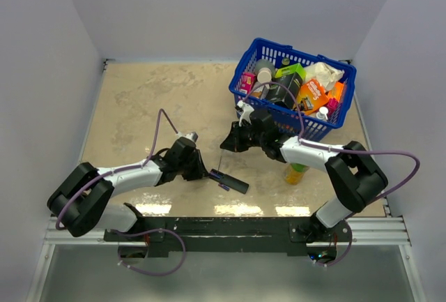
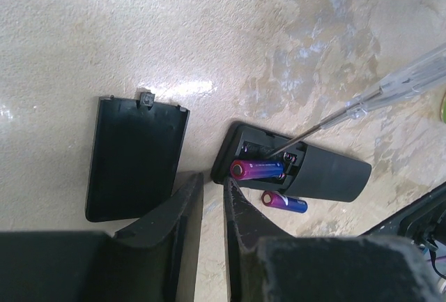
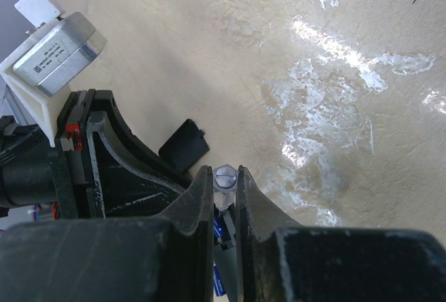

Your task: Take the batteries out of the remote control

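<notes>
Plainly, the remote control [image 2: 327, 176] lies flat on the desk [image 1: 153, 93], near its near edge and about midway between the two arms, with its battery bay open and facing up. One of the batteries [image 2: 258, 170] (purple, with a pinkish cap) is in the bay, lying slantwise with one end raised towards the rim. The second battery [image 2: 284, 202] lies loose on the desk just beside the remote's long edge, on the side towards the left arm. The thin metal shaft of a screwdriver [image 2: 390, 87] reaches into the bay beside the seated battery, its tip against the battery in the middle of the recess. Its clear handle is clenched between the fingers of the right end effector [image 3: 223, 175], which hangs over the remote from the far right. The back cover [image 2: 136, 159], a short black piece with a small latch tab, rests flat on the desk to the left of the remote and apart from it. The left end effector [image 2: 212, 194] hovers low over the strip of desk between cover and remote, released, its fingers only a narrow gap apart with nothing between them. At the far right of the desk stands a blue basket [image 1: 300, 56] packed with assorted packages, and a yellow-green bottle [image 1: 296, 174] sits just near of it.
</notes>
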Motion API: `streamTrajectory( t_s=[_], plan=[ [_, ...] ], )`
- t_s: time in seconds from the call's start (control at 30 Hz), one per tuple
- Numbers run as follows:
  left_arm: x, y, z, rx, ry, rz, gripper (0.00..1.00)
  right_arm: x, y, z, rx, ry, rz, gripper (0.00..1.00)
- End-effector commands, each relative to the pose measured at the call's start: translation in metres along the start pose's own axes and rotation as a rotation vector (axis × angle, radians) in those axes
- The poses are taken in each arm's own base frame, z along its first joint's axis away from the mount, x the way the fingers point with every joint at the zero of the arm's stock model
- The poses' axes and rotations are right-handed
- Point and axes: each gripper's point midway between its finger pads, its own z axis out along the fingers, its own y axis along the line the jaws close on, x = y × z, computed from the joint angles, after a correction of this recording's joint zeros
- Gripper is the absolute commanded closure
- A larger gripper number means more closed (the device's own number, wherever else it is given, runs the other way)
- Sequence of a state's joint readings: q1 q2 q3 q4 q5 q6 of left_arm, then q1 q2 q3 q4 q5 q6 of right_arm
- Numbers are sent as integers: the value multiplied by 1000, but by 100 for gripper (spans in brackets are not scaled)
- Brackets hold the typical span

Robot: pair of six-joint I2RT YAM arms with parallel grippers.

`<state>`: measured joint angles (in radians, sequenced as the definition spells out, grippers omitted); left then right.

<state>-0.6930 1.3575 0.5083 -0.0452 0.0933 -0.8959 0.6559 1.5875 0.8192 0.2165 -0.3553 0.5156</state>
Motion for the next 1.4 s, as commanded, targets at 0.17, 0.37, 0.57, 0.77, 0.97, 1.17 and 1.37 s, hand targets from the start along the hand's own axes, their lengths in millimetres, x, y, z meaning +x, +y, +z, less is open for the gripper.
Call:
streamTrajectory(
  t_s=[0.17,0.37,0.57,0.77,0.97,1.17,1.37],
  plan=[
    [-2,6,-2,-15,-15,14,77,18,15,-10,-62,79,2,100],
    [-1,7,-2,-20,-14,12,77,18,16,-10,-64,76,9,100],
    [-1,6,-2,-17,-13,13,77,15,20,-10,-72,68,13,100],
    [-2,7,-2,-26,-15,21,77,9,22,-14,-70,58,7,100],
    [-3,7,-3,-35,-18,26,77,7,22,-13,-65,58,5,100],
    [-6,7,-2,-38,-20,28,77,5,25,-13,-75,56,8,100],
    [-8,4,-4,-37,-25,28,77,-1,34,-16,-102,45,10,100]
  ],
)
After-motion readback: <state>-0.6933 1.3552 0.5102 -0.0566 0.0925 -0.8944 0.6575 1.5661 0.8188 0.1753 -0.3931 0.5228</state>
